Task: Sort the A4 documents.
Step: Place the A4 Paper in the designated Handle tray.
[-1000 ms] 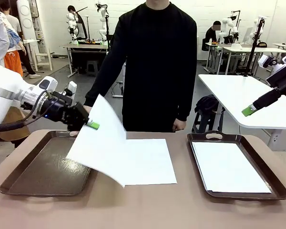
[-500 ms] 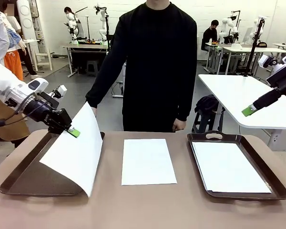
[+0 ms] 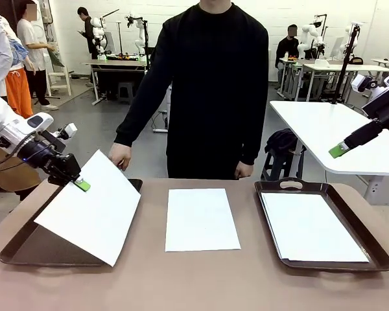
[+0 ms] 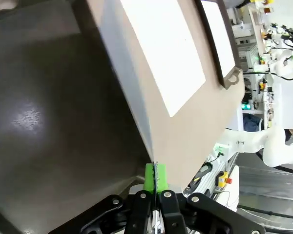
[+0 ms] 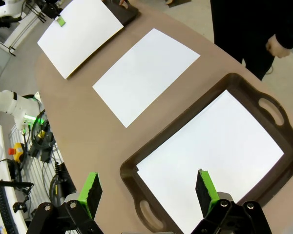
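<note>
Front: left tool (image 3: 82, 186) pinching held sheet (image 3: 91, 217) by the middle of an edge. Sheet is tilted over left tray (image 3: 19, 253), low edge at the tray's near rim, not yet flat. Mid sheet (image 3: 201, 220) lies flat on bench (image 3: 194, 278) between the trays. Right tray (image 3: 379, 253) has a tray sheet (image 3: 311, 227) in it. Right tool (image 3: 339, 150) is raised, well apart.
Left wrist: pads (image 4: 149, 176) pressed together on the paper edge, tray floor underneath.
Right wrist: right tool spread, empty, above right tray.
My read: one filed, one mid-placement, one left.
</note>
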You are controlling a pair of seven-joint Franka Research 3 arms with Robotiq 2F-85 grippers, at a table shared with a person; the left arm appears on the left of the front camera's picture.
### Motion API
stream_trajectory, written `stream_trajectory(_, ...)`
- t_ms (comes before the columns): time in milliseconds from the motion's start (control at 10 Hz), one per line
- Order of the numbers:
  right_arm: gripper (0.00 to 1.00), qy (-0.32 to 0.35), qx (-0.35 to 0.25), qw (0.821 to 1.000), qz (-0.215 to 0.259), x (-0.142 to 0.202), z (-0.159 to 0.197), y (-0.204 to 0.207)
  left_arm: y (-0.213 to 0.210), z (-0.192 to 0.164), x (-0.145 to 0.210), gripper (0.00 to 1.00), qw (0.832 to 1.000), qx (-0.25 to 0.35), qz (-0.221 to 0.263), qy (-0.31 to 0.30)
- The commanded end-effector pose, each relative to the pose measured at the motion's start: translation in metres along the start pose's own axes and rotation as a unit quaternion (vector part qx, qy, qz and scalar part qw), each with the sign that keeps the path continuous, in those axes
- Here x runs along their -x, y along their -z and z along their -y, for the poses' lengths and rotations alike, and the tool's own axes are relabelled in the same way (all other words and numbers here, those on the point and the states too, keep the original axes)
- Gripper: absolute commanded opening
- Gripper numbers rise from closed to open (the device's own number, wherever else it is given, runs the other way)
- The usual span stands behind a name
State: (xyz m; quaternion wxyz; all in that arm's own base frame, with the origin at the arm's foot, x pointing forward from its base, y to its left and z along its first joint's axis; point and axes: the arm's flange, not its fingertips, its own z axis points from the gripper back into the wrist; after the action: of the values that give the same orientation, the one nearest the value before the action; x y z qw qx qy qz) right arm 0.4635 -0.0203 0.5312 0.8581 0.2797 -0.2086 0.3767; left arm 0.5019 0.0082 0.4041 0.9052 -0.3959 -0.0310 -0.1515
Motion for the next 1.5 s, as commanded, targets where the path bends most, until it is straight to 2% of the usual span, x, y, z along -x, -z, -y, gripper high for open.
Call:
stream_trajectory(0, 1.0, 0.0, 0.002, 1.0, 0.002, -0.001, 0.0, 0.001, -0.017, -0.016, -0.012, 0.01, 1.0, -0.005, -0.019, -0.015)
stream_trajectory(200, 1.0, 0.0, 0.002, 1.0, 0.002, -0.001, 0.0, 0.001, -0.023, -0.036, -0.018, 0.01, 0.999, 0.019, -0.04, -0.031)
stream_trajectory(600, 1.0, 0.0, 0.002, 1.0, 0.002, -0.001, 0.0, 0.001, -0.009, -0.07, -0.021, 0.01, 0.997, 0.046, -0.029, -0.048)
stream_trajectory(1200, 1.0, 0.0, 0.002, 1.0, 0.002, -0.001, 0.0, 0.001, -0.009, -0.108, -0.017, 0.01, 0.997, 0.007, 0.033, -0.076)
stream_trajectory(1400, 1.0, 0.0, 0.002, 1.0, 0.002, -0.001, 0.0, 0.001, 0.0, -0.114, -0.018, 0.01, 0.996, -0.007, 0.039, -0.08)
